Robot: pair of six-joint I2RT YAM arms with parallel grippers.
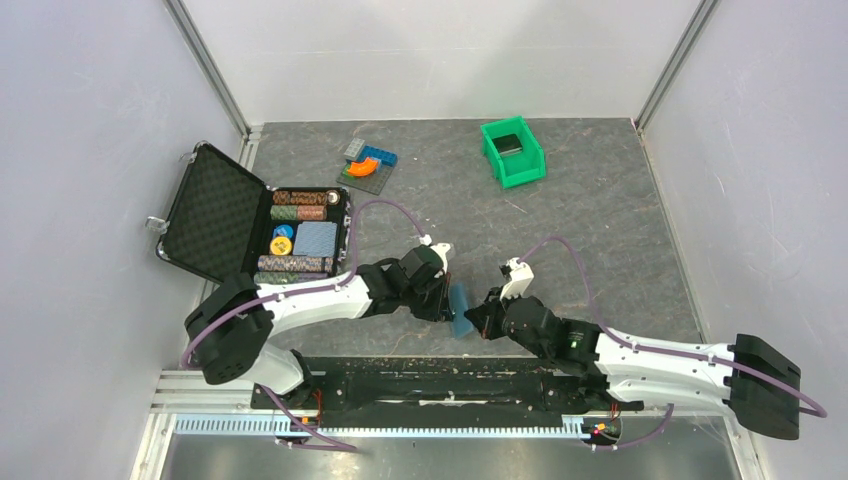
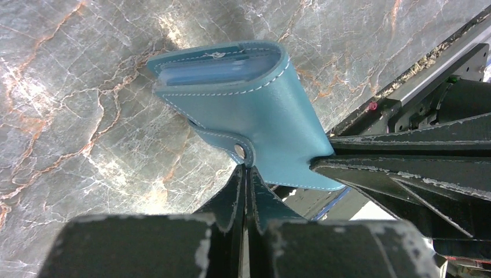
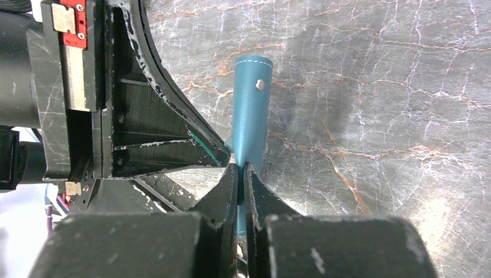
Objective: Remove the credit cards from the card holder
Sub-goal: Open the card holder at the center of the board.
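The card holder (image 1: 461, 312) is pinched between the left gripper (image 2: 246, 174), at its strap, and the right gripper (image 3: 240, 171). Its open end is turned away from the left.

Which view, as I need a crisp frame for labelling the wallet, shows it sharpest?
Left wrist: the card holder is crisp, stitching readable, though the left pincer near the lens blurs. Right wrist: edge-on, table glare lower right. Top external: evenly lit, but tiny.
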